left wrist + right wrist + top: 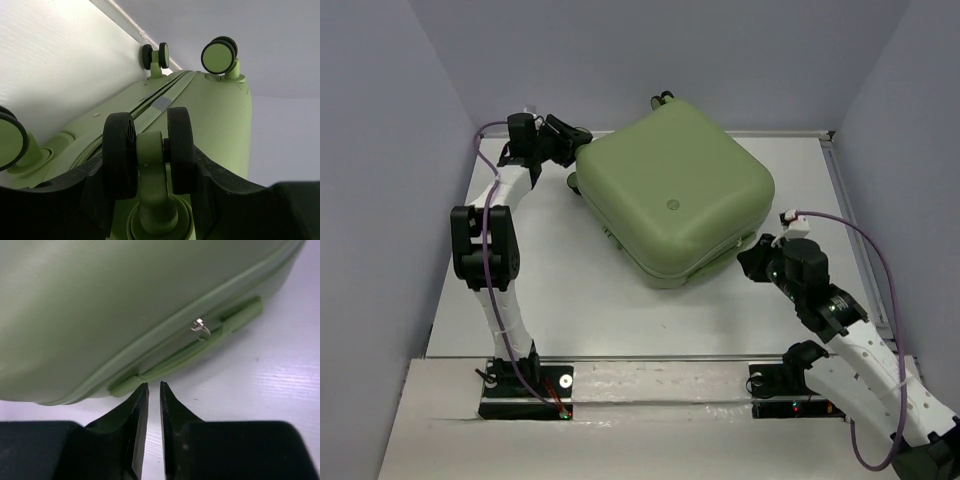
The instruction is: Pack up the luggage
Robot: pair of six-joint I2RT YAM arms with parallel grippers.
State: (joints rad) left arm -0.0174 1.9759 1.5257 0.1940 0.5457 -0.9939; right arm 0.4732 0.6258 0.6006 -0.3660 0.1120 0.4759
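Note:
The pale green luggage (670, 200) lies closed and flat on the white table, turned diagonally. My left gripper (570, 140) is at its far-left corner, partly open around a green-and-black caster wheel (148, 150); the fingers (220, 185) are on either side of both black discs. Three other casters show in the left wrist view, two of them at the top (220, 55). My right gripper (757, 255) is at the luggage's near-right side, shut and empty, tips (154, 385) just short of the green side handle (190, 352). A silver zipper pull (200, 329) sits on the closed seam of the luggage (125, 300).
Pale walls enclose the table (570, 300) on the left, back and right. A raised edge runs along the table's right side (850, 220). The arm bases (525, 390) sit on the near ledge.

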